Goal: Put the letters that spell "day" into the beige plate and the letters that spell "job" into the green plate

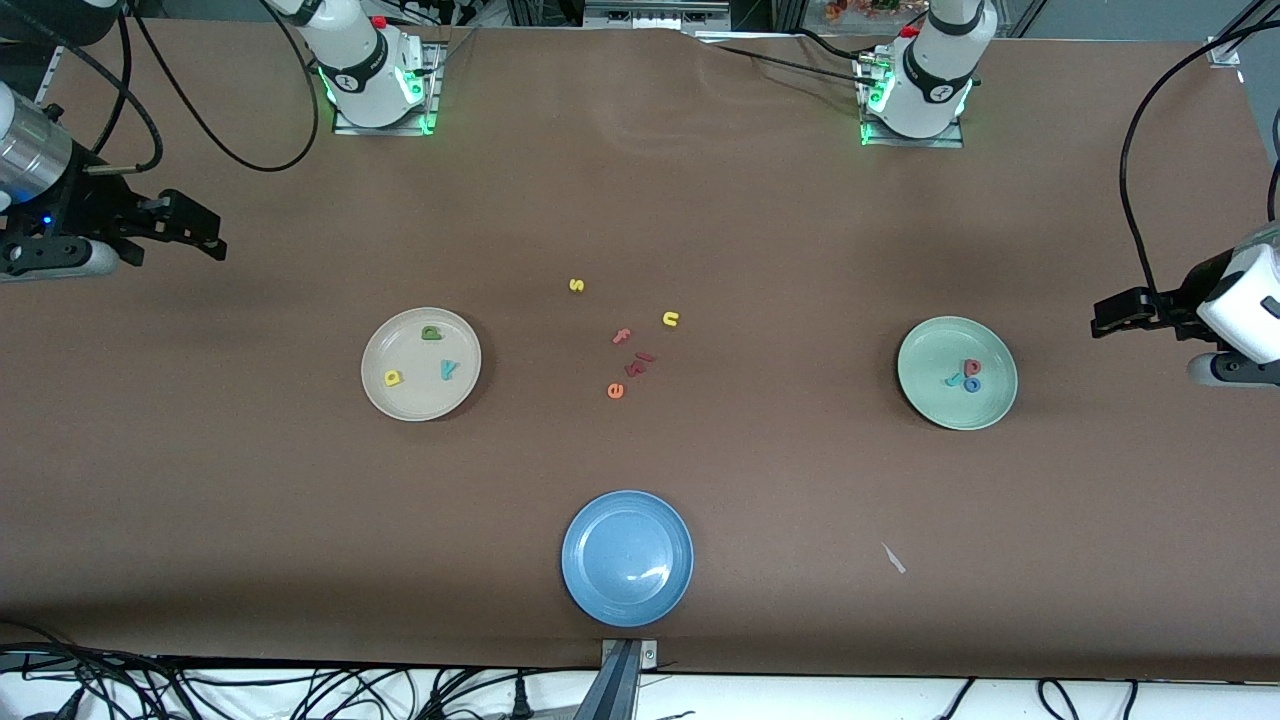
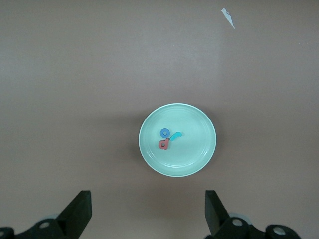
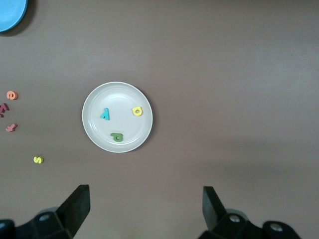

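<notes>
In the front view, the blue plate [image 1: 627,558] lies nearest the camera, glossy and bare; farther from it sit the loose foam letters, yellow "s" [image 1: 576,285], yellow "n" [image 1: 670,319], pink "f" [image 1: 622,336] and orange "e" [image 1: 615,390]; leave those. You see the beige plate [image 1: 372,385] toward the right arm's end and the green plate [image 1: 997,405] toward the left arm's end, both round with shallow rims; the sorting looks finished, so the next move calls only for parking.

In the left wrist view, your left pincer [image 2: 148,211] hangs wide open and empty near the green plate; the teal "j" [image 2: 176,134], blue "o" [image 2: 164,133] and red-pink "b" [image 2: 164,144] lie touching in it.

In the right wrist view, your right pincer [image 3: 146,209] is likewise spread and empty; the yellow "d" [image 3: 137,111], dark green "a" [image 3: 117,136] and teal "y" [image 3: 104,114] lie apart in the beige plate on the matte brown worktop [image 3: 239,74].
</notes>
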Controlling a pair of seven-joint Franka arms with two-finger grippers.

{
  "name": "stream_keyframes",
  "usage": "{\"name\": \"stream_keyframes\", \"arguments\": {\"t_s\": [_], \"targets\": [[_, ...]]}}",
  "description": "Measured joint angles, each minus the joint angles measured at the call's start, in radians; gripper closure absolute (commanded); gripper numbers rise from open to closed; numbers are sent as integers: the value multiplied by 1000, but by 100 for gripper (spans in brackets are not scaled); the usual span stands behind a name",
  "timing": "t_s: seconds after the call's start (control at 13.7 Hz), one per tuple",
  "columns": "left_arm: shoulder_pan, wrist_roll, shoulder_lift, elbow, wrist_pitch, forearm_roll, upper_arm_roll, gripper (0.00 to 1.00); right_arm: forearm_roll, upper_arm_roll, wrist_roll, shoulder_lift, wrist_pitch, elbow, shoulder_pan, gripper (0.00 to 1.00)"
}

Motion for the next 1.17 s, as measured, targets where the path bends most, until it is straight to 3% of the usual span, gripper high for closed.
{"name": "stream_keyframes", "arguments": {"t_s": [1.17], "targets": [[13, 4, 43, 14, 7, 0, 3, 1, -37, 23, 0, 33, 30, 13, -25, 0]]}}
